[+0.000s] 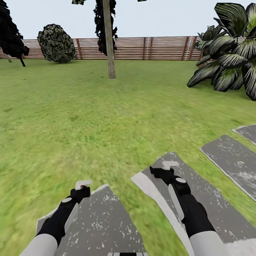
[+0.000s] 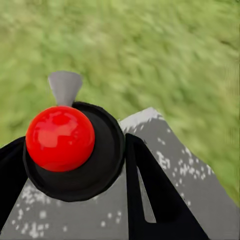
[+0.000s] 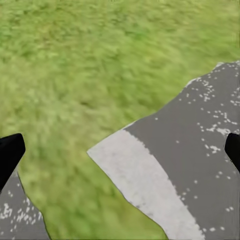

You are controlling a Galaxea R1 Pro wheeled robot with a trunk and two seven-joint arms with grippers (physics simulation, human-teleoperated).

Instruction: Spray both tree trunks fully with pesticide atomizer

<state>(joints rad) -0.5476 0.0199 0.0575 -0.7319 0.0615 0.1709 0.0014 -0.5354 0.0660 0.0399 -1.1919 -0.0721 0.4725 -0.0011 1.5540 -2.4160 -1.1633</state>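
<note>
2 black arms reached forward low over the lawn (image 1: 89,121) and grey paving slabs (image 1: 231,160). The left hand (image 1: 82,186) was clamped on the sprayer (image 2: 75,150), a dark round body with a red ball and a grey nozzle, held above a slab edge. The right hand (image 1: 167,170) held nothing, its fingers (image 3: 9,155) spread apart. A thin tree trunk (image 1: 109,42) stood well ahead near the slatted fence (image 1: 160,48)

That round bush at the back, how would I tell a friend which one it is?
Look to the slatted wooden fence along the far side of the lawn. Left of the bare pale tree trunk, right against the fence, sits the bush. It is a round, speckled dome, unlike the black pointed tree beside it.
</note>
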